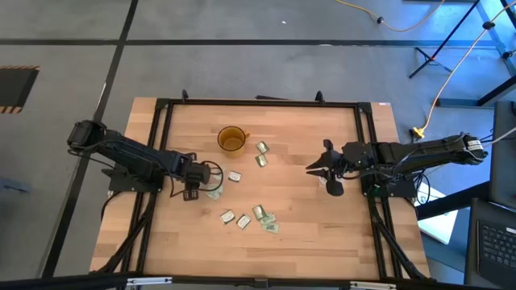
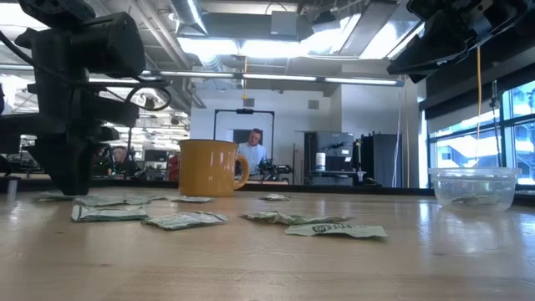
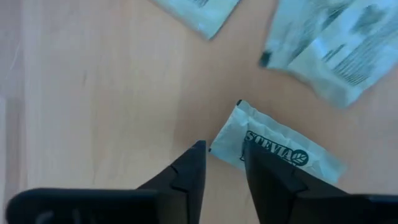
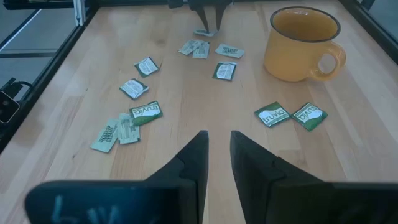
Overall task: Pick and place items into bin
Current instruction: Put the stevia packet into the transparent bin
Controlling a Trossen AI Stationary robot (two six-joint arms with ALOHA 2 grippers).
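Several packets (image 1: 246, 213) lie scattered mid-table below the amber cup (image 1: 231, 139), bare wood around them. The left gripper (image 3: 224, 163), fingers slightly parted, touches one packet's (image 3: 280, 152) corner at center-left. The right gripper (image 4: 217, 152), fingers narrowly parted, hovers center-right. The bin (image 2: 473, 186) sits at the low view's right edge.

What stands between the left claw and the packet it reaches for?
Nothing visible. The left claw is down at the table, fingers open around a corner of the Stevia packet. The right claw waits over the table's right side.
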